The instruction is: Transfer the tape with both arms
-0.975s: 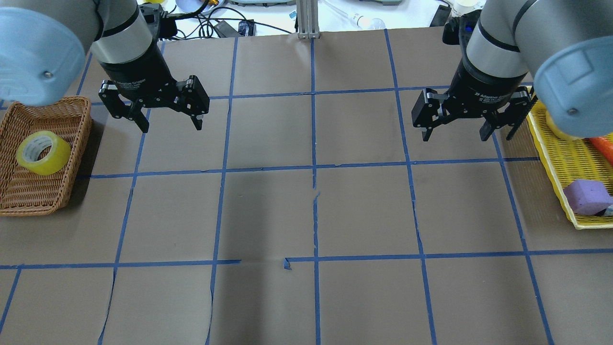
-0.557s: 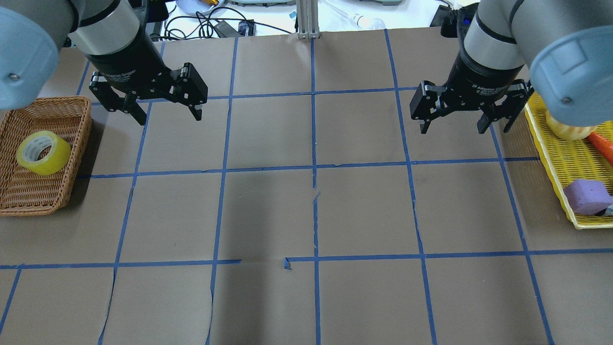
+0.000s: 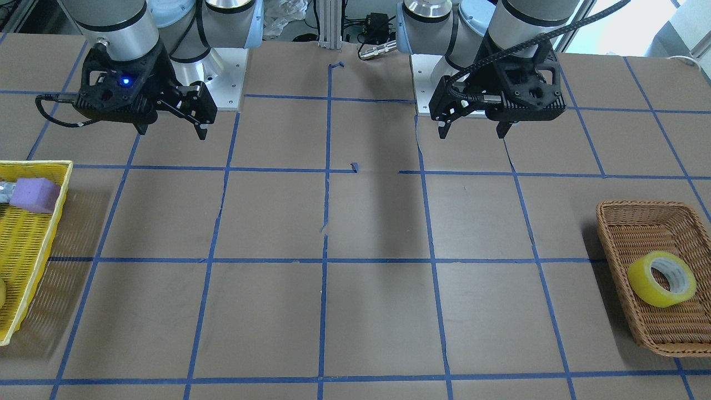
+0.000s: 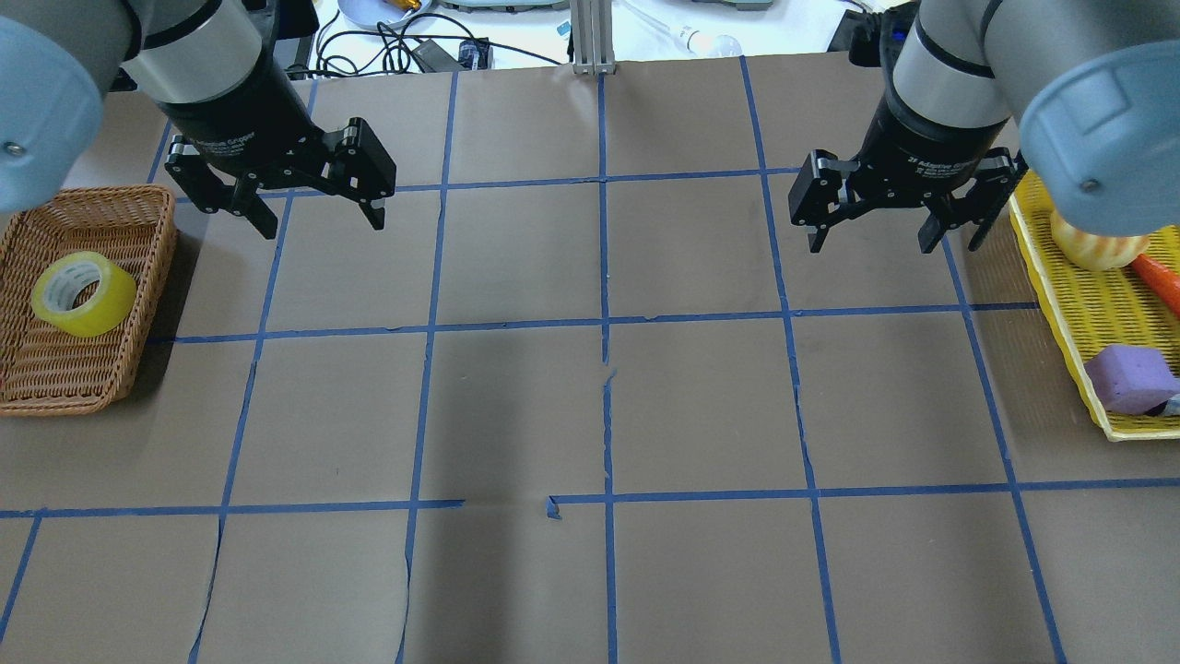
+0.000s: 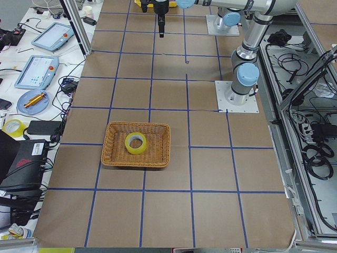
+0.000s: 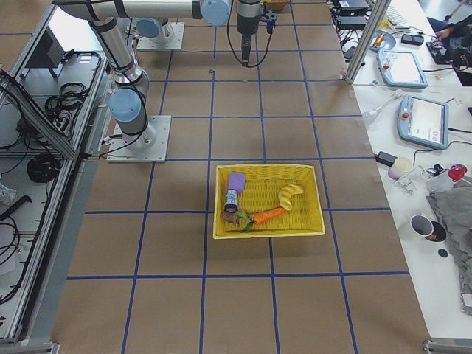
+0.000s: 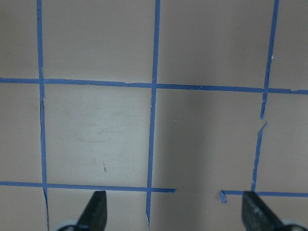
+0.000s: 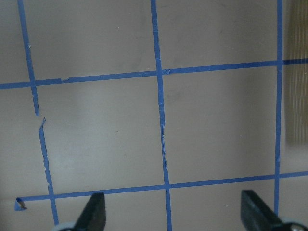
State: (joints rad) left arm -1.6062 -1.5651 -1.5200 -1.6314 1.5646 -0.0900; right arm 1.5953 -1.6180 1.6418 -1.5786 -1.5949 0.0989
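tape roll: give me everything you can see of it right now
The tape is a thick roll of translucent yellow film wound on a white inner core. It looks whole, with no loose end showing. It lies flat in the wicker basket at the robot's left end of the table, with its hole facing straight up. It sits near the basket's middle, clear of the walls, and only the basket floor touches it. The left gripper hangs open off to one side, not over it.

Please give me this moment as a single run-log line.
left gripper: open, empty | right gripper: open, empty | tape: in wicker basket, untouched | phase: pre-grasp
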